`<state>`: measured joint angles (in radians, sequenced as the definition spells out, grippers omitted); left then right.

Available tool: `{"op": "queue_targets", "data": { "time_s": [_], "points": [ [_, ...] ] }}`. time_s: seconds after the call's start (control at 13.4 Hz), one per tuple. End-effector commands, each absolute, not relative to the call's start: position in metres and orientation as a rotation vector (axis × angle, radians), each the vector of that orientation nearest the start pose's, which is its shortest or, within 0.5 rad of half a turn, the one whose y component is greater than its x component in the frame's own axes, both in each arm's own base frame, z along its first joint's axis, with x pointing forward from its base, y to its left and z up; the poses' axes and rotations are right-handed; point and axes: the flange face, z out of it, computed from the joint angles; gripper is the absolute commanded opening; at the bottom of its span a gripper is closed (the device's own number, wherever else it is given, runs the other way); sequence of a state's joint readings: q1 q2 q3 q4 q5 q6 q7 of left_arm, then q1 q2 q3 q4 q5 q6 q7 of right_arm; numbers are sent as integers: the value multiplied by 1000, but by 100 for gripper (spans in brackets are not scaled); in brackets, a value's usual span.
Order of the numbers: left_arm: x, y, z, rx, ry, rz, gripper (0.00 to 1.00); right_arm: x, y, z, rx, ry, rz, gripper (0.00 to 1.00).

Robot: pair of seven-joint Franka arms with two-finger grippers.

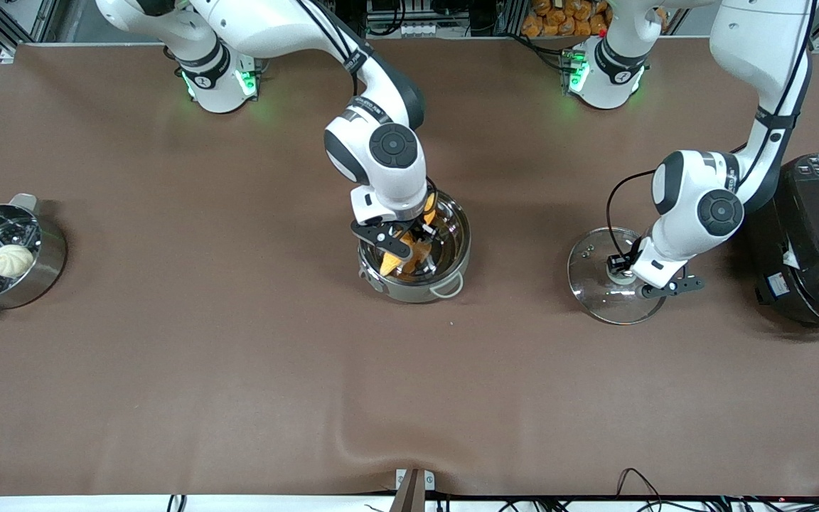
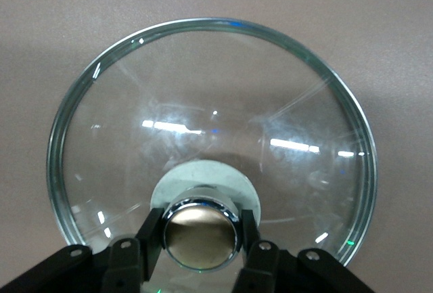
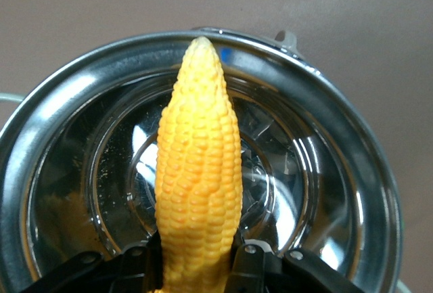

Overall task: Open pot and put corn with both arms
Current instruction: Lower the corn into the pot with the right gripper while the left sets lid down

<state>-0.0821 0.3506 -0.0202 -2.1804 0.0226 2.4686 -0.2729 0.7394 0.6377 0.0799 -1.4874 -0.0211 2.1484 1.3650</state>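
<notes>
Right wrist view shows your right pincer (image 3: 197,266) gripping the corn (image 3: 199,171) over the open pot (image 3: 352,171); lower it, then release. Left pincer (image 2: 201,239) clamps the lid (image 2: 203,117) knob on the desk (image 1: 168,355).

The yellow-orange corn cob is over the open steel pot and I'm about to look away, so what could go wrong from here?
1. The right hand grips the tapered yellow-orange corn cob around its middle; on release it may tip against the round shiny steel pot's rim rather than lie flat.
2. The left hand grips the tan knob of the clear glass lid, which seems to rest on the table beside the large black rice cooker; a swing could strike the cooker.
</notes>
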Motion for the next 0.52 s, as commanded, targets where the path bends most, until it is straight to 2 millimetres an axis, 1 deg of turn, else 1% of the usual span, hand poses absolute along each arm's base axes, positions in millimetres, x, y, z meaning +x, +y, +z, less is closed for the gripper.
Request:
{"op": "queue_targets", "data": {
  "time_s": [0.0,0.07,0.15,0.22,0.3,0.37,0.45],
  "points": [
    [556,-56,233,-3110,-208,49,100,500,519,303,-2983,879,-17,68],
    [559,-58,240,-3111,-216,32,100,500,519,304,-2982,878,-20,87],
    [562,-61,255,-3115,-219,-8,100,502,518,306,-2983,873,-30,100],
    [569,-60,278,-3120,-218,-65,100,507,513,312,-2975,874,-35,100],
    [572,-58,298,-3117,-215,-59,100,513,507,319,-2964,881,-39,100],
    [578,-60,321,-3115,-218,-69,100,523,498,330,-2940,907,-48,100],
    [580,-61,339,-3113,-208,-65,100,530,489,345,-2916,929,-56,100]
  ]
}}
